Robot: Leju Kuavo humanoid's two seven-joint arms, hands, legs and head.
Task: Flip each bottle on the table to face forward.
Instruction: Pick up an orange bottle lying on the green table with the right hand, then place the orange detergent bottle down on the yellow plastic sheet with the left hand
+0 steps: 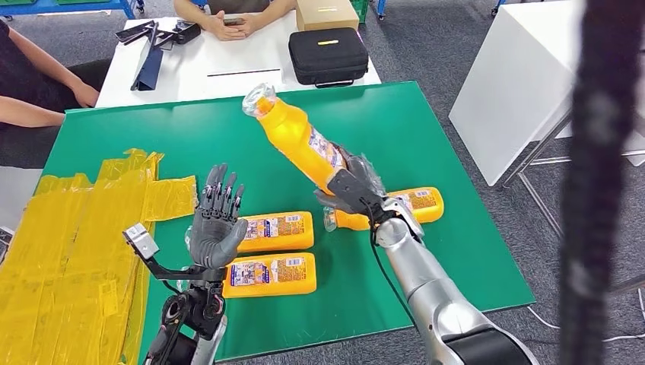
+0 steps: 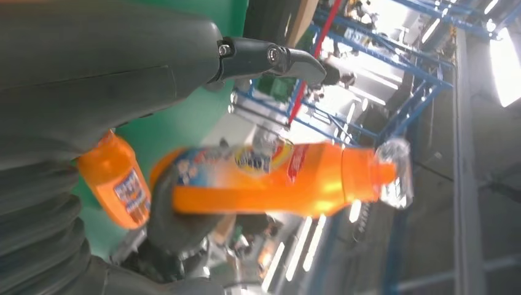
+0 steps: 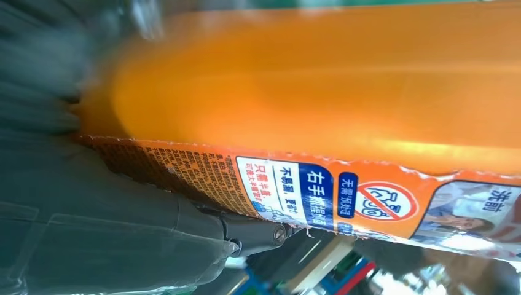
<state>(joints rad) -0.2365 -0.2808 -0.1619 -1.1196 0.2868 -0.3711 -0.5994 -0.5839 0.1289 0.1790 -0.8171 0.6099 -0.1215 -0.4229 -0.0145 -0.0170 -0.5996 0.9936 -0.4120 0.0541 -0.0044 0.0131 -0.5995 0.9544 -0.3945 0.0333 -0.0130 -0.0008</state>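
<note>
Held bottle (image 1: pixel 297 137): orange, clear cap, lifted off the counter and tilted, cap end pointing up and away from the robot; label partly facing the head view. Gripped at its base by the right hand (image 1: pixel 356 190), whose fingers (image 3: pixel 258 236) wrap round the labelled lower body.

Bottles on the green counter (image 1: pixel 426 137), three, all lying flat: one (image 1: pixel 275 231) just beside the left hand, one (image 1: pixel 270 274) directly nearer the robot, labels up; a third (image 1: pixel 414 204) lies behind the right wrist, partly hidden.

Left hand (image 1: pixel 217 228): raised above the counter, upright, fingers spread apart, holding nothing.

Yellow plastic sheeting (image 1: pixel 68 243): crumpled over the counter's left side.

White table (image 1: pixel 228 57) beyond: black case (image 1: pixel 327 55), cardboard box (image 1: pixel 327 13), a person's clasped hands (image 1: pixel 236 26).
</note>
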